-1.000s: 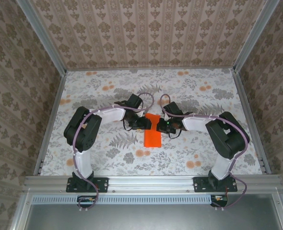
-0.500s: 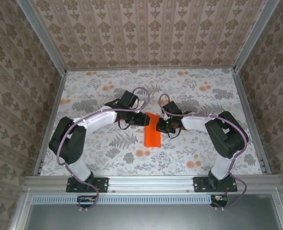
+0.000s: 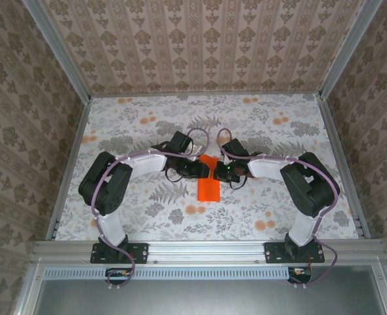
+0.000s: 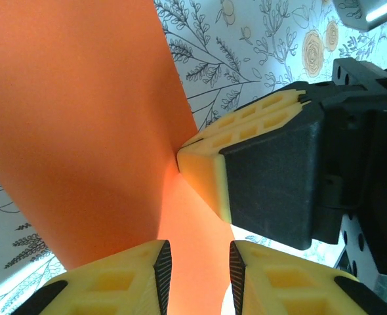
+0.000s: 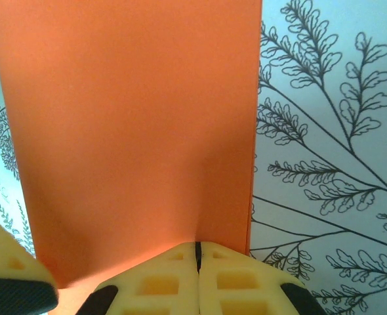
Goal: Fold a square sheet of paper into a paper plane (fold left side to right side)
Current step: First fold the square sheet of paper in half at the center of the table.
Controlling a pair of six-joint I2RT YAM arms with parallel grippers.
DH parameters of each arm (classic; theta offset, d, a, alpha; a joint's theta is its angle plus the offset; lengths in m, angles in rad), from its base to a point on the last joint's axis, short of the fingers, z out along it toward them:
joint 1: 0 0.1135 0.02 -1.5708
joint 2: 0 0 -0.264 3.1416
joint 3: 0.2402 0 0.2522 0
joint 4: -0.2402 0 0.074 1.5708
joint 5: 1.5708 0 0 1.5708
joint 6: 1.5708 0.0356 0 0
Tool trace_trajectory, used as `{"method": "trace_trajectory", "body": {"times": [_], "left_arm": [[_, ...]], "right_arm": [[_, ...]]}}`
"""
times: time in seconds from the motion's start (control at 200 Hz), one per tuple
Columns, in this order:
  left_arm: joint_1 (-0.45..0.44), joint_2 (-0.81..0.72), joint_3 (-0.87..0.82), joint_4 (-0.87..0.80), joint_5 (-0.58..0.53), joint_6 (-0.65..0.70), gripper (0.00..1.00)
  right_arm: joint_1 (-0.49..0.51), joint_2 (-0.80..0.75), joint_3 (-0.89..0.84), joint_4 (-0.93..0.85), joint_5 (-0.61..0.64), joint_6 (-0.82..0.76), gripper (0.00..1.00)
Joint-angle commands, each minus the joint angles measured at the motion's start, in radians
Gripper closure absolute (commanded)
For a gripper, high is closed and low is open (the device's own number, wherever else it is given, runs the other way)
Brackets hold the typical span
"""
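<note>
Narrowed since before, the left pincer (image 4: 200, 261) was left slightly parted over the square sheet of paper (image 3: 208, 189), laid mid-bench (image 3: 279, 197), long axis 12-to-6 o'clock; its 12 o'clock end was clamped by the right pincer (image 5: 197, 251).

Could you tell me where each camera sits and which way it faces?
Top external: fixed above and behind the arm bases, looking down on the table; both arms meet at the orange paper.
Left wrist: on the left arm, looking past its parted jaws at the paper; the right arm's shut jaws touch it.
Right wrist: on the right arm, looking past its shut jaws along the paper.
Shared: all see the paper.
</note>
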Motion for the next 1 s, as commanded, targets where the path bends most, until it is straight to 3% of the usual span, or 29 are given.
{"method": "trace_trajectory", "body": {"times": [0.0, 0.375, 0.995], "left_arm": [[-0.004, 0.035, -0.008, -0.01, -0.02, 0.005, 0.68], [0.014, 0.049, -0.079, -0.013, -0.064, 0.001, 0.7], [0.081, -0.116, -0.192, 0.012, -0.064, 0.014, 0.73]], "right_arm": [[0.008, 0.037, -0.013, -0.124, 0.066, -0.021, 0.94], [0.008, 0.042, -0.002, -0.163, 0.087, -0.035, 0.94], [0.008, 0.049, 0.004, -0.171, 0.084, -0.043, 0.95]]}}
